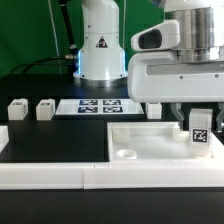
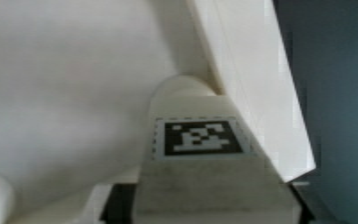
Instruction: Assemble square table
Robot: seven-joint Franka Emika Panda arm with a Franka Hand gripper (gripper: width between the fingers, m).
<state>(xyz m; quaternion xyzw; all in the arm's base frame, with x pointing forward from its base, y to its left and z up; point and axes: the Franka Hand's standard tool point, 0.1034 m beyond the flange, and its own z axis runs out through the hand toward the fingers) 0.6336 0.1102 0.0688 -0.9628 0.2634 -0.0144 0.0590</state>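
The white square slab (image 1: 150, 140) lies at the exterior view's right, with a round socket (image 1: 127, 155) showing at its near left corner. My gripper (image 1: 200, 113) hangs over the slab's right side, shut on a white tagged leg (image 1: 200, 130) held upright with its lower end at the slab. In the wrist view the leg (image 2: 201, 150) fills the gap between my dark fingers (image 2: 119, 205), tag facing the camera, over the slab's surface (image 2: 69, 90). Two loose legs (image 1: 17, 109) (image 1: 45, 108) stand at the left, and another leg (image 1: 153, 108) stands behind the slab.
The marker board (image 1: 100, 105) lies flat in front of the robot base (image 1: 100, 45). A long white bar fence (image 1: 55, 172) runs along the front edge, against the slab's near side. The table is black.
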